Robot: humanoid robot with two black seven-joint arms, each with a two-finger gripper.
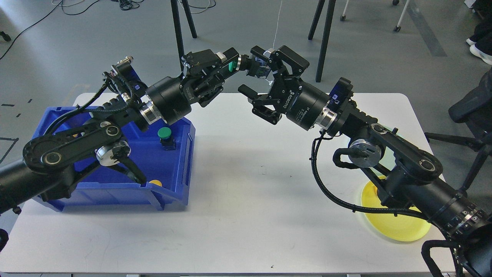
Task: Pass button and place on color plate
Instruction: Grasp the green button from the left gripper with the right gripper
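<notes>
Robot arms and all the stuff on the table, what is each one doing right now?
Left gripper: shut on green button, held up over the table.
Green button: in the air, between both grippers.
Right gripper: open, fingers around the button's body.
Blue bin: on the table, another green-topped button standing inside.
Yellow plate: flat on the table, a yellow-orange button partly seen on it, partly hidden by right arm.

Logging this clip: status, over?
Left gripper shut on green-capped push button. Right gripper open around its base. Round yellow plate under right arm, partly hidden.
</notes>
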